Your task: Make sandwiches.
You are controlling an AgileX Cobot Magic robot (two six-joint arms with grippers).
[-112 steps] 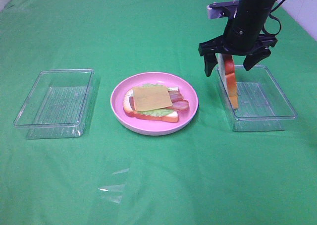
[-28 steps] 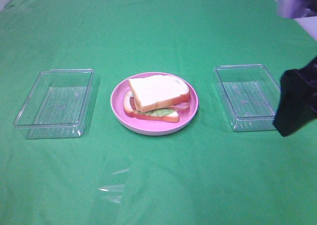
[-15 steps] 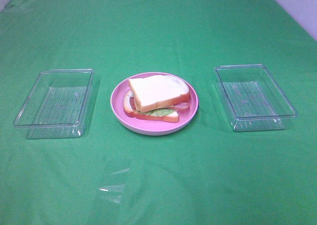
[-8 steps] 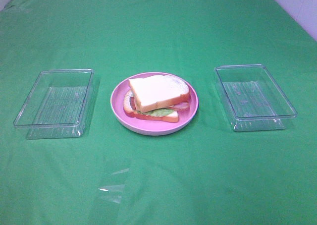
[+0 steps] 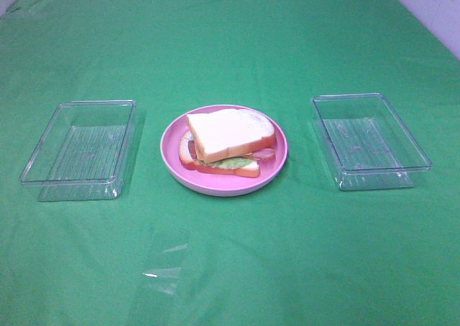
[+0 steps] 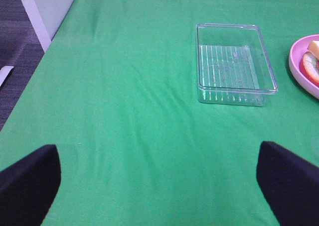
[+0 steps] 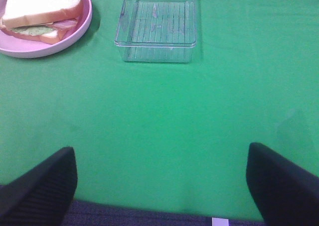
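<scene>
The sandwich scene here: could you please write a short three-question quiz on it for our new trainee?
1. True or false: the sandwich lies on the pink plate.
2. What tops the stack? A) cheese B) bread C) lettuce
3. How many clear trays hold food?

Key: 1 true. 2 B. 3 none: the left tray and right tray are empty. Both the left gripper and right gripper are open and hold nothing.
</scene>
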